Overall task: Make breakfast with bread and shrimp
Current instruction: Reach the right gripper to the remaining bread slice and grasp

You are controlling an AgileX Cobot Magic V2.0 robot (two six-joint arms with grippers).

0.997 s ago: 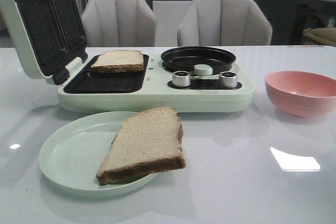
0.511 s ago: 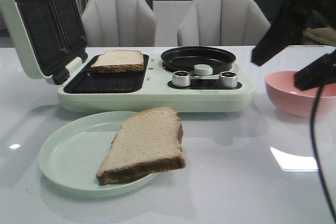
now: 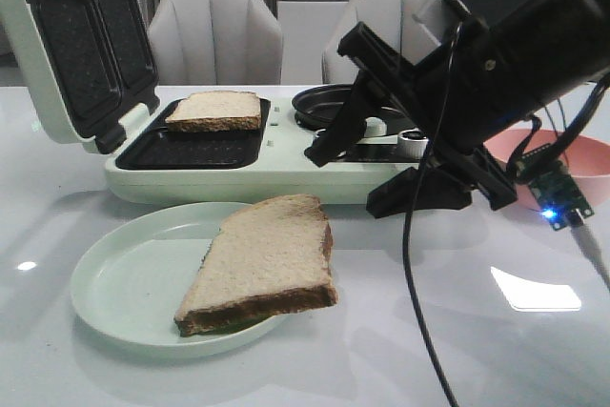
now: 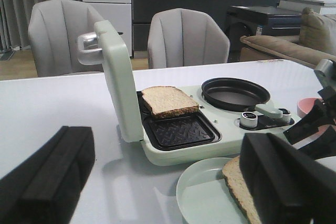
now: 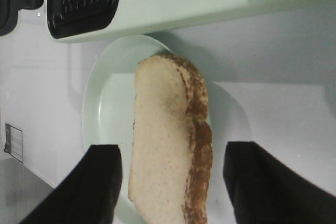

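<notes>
One bread slice (image 3: 262, 259) lies tilted on the pale green plate (image 3: 124, 283), hanging over its right rim. A second bread slice (image 3: 215, 110) rests on the far grill plate of the open sandwich maker (image 3: 286, 176). My right gripper (image 3: 341, 184) hovers open just right of the plate. In the right wrist view the plate's slice (image 5: 163, 145) lies between its spread fingers (image 5: 100, 187), untouched. My left gripper (image 4: 163, 192) is open and empty over the table left of the plate (image 4: 202, 192). The shrimp are out of view.
The sandwich maker's lid (image 3: 76, 45) stands raised at the left. A black frying pan (image 3: 324, 102) and two metal knobs sit on its right half. A pink bowl (image 3: 586, 154) stands at the right behind my right arm. Two chairs stand beyond the table.
My right arm has come in from the right and swung left across the bowl and pan to beside the plate. The bread and plate have not moved.
</notes>
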